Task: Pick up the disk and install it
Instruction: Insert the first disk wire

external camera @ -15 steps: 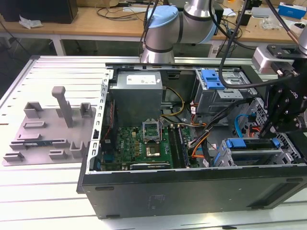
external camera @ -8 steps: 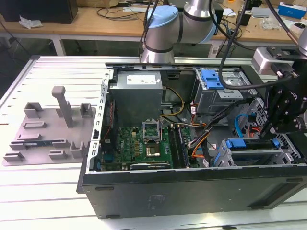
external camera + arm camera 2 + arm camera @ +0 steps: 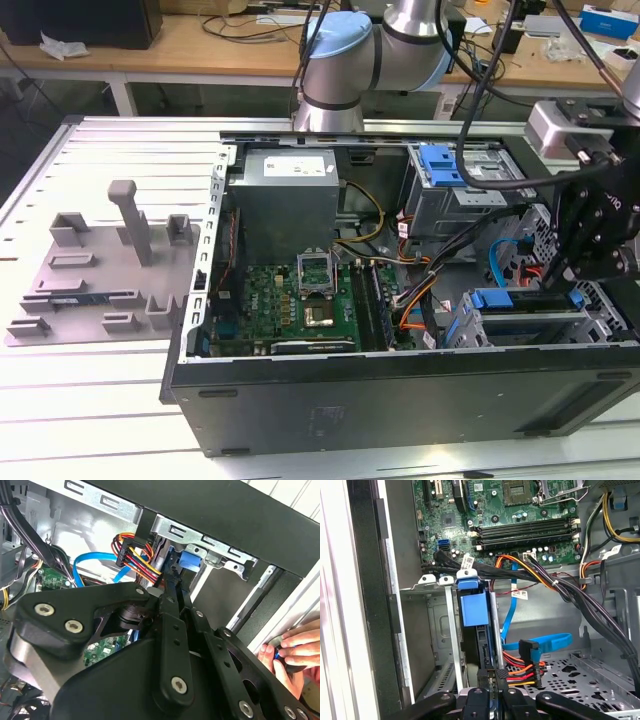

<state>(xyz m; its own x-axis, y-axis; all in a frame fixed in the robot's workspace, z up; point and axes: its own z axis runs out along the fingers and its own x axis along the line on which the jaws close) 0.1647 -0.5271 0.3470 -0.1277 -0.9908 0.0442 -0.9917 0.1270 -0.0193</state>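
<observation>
The disk (image 3: 472,607) stands on edge in a metal bay slot (image 3: 451,625) at the front corner of the open computer case, its bright blue bracket towards the motherboard. My gripper (image 3: 492,679) is at the disk's near edge, its two black fingers close together on the thin dark side of the disk. In the exterior view the disk (image 3: 505,298) lies in the lower bay at the right, with the gripper (image 3: 560,283) just over it. In the second wrist view the fingers (image 3: 175,587) run up to the blue bracket (image 3: 190,560).
Coloured power cables (image 3: 522,670) and a blue data cable (image 3: 540,642) hang close beside the bay. The motherboard (image 3: 300,300), grey power supply (image 3: 285,190) and an upper drive cage (image 3: 440,165) share the case. A grey fixture plate (image 3: 90,270) lies at the exterior view's left. A person's hand (image 3: 290,650) rests outside the case wall.
</observation>
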